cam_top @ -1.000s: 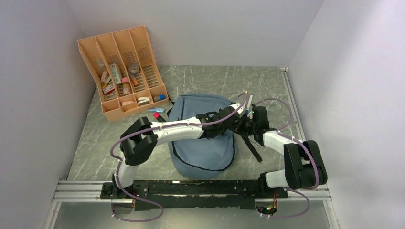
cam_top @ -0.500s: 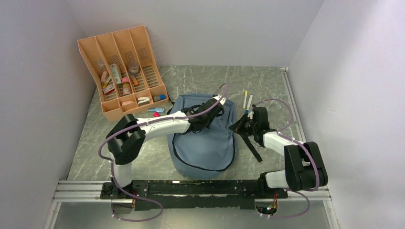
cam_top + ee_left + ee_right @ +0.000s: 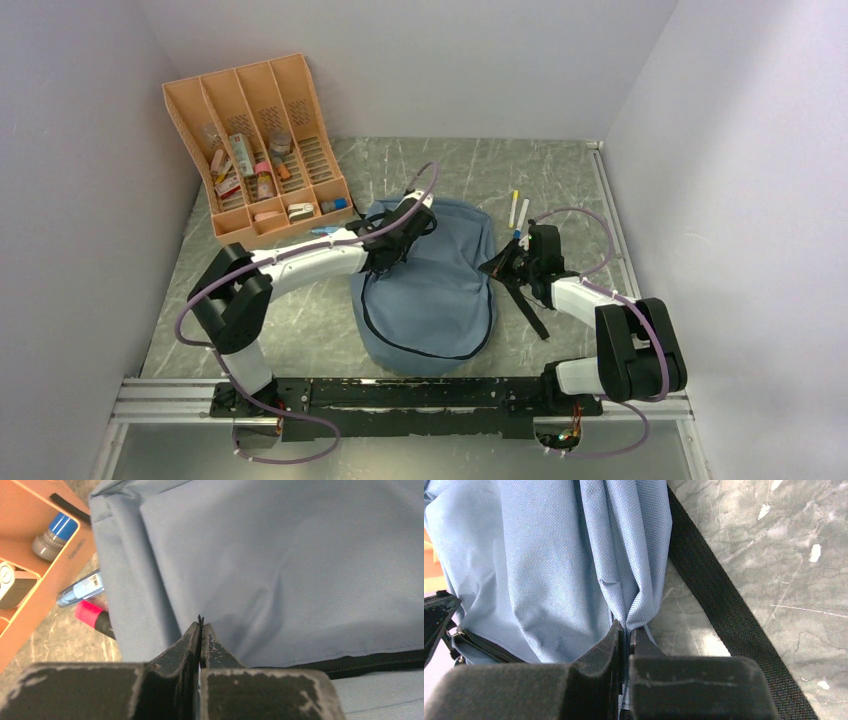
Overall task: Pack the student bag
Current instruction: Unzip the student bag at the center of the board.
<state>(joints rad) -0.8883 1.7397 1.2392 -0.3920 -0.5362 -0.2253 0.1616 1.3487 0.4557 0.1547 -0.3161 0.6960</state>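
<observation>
**Position.** The student bag (image 3: 430, 300) lies flat in the middle of the table (image 3: 310, 345), between the two arms. The orange rack (image 3: 185, 125) stands to its far left.

**Hazards, left to right.**
1. A blue marker (image 3: 80, 589) and a pink marker (image 3: 90, 615) lie on the table beside the bag's left edge. Any sideways drag of the bag is likely to roll them or bury them under the fabric.
2. The left pincer (image 3: 200, 627) is fully closed above the bag's far-left panel. A dark sliver shows at its tips, too small to identify as a held thread or pull. The pincer has no evident hold on the cloth, so a pull would probably slide off. A push would crease the panel rather than open it.
3. The right pincer (image 3: 628, 629) is closed on a gathered fold at the bag's right edge. The bite is thin. A lift could let the fold slip out, or haul the whole soft bag instead of parting it.
4. The black strap (image 3: 724, 610) trails on the table just right of that fold and could snag the right arm. Loose pens (image 3: 518, 210) lie farther back.

**Orientation.** The long axis runs from the near edge toward the far wall, roughly square to the arms' mounting rail. The dark zipper (image 3: 420, 354) curves round the near end, so the rounded top most likely points toward the arm bases. No opening is visible.
</observation>
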